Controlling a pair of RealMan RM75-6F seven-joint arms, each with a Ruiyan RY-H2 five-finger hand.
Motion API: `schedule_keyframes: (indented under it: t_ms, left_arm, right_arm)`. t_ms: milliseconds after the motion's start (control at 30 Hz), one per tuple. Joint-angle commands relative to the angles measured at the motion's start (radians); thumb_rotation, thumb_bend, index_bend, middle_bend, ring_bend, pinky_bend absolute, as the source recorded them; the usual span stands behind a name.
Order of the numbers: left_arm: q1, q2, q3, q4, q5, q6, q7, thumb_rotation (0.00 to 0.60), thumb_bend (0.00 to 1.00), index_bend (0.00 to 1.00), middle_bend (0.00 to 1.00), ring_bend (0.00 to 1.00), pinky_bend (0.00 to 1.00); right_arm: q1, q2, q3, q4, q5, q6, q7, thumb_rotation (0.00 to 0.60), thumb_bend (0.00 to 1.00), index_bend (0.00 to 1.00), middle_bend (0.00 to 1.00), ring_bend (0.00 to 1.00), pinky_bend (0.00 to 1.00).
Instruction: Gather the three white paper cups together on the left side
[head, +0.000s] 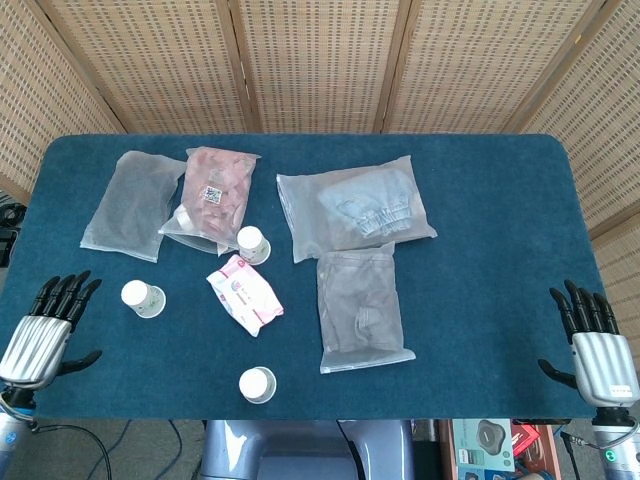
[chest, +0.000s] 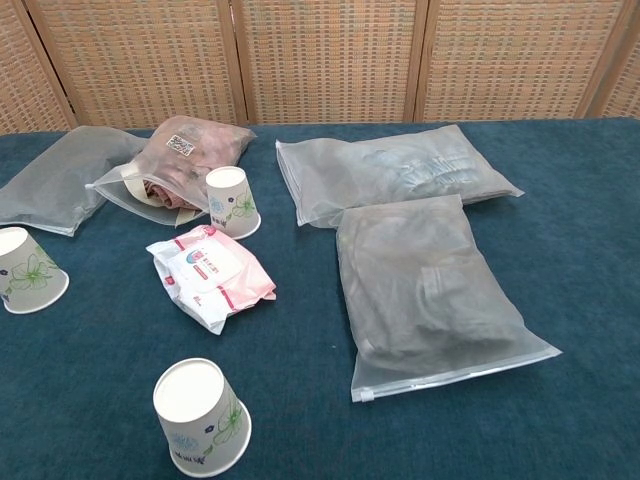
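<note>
Three white paper cups with green flower prints stand upside down on the blue table. The left cup (head: 143, 298) (chest: 29, 270) is nearest my left hand (head: 48, 326), which hovers open at the table's front left, fingers spread, a short gap from it. The middle cup (head: 253, 244) (chest: 232, 201) touches the pink bag's edge. The front cup (head: 257, 385) (chest: 201, 417) stands near the front edge. My right hand (head: 596, 345) is open at the front right corner, far from all cups. Neither hand shows in the chest view.
A pink wipes packet (head: 244, 294) lies between the cups. A frosted bag (head: 130, 203) and a pink-filled bag (head: 212, 197) lie at the back left. Two frosted clothing bags (head: 354, 210) (head: 360, 310) take the middle. The table (head: 490, 250) is bare at right.
</note>
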Motion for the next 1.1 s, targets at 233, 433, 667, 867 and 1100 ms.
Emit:
schedule_keyframes:
  t_ms: [233, 433, 667, 867, 1100]
  left_arm:
    - [-0.132, 0.038, 0.051, -0.118, 0.180, -0.152, 0.032, 0.600, 0.17, 0.00, 0.00, 0.00, 0.00]
    - [-0.200, 0.007, 0.065, -0.180, 0.207, -0.279, 0.114, 0.600, 0.17, 0.00, 0.00, 0.00, 0.00]
    - [-0.251, -0.051, 0.054, -0.218, 0.192, -0.367, 0.205, 0.600, 0.17, 0.00, 0.00, 0.00, 0.00]
    - [-0.292, -0.087, 0.046, -0.260, 0.169, -0.427, 0.238, 0.600, 0.17, 0.00, 0.00, 0.00, 0.00]
    - [-0.333, -0.120, 0.021, -0.290, 0.076, -0.510, 0.311, 0.600, 0.17, 0.14, 0.00, 0.00, 0.00]
  right_arm:
    - [0.000, 0.003, 0.003, 0.004, 0.006, -0.003, 0.016, 0.600, 0.09, 0.00, 0.00, 0.00, 0.00]
    - [0.003, 0.001, 0.006, 0.007, 0.014, -0.011, 0.017, 0.600, 0.09, 0.00, 0.00, 0.00, 0.00]
    - [0.004, 0.000, 0.009, 0.010, 0.018, -0.012, 0.018, 0.600, 0.09, 0.00, 0.00, 0.00, 0.00]
    - [0.002, 0.003, 0.012, 0.012, 0.024, -0.011, 0.026, 0.600, 0.09, 0.00, 0.00, 0.00, 0.00]
    - [0.001, 0.006, 0.014, 0.016, 0.030, -0.012, 0.041, 0.600, 0.09, 0.00, 0.00, 0.00, 0.00]
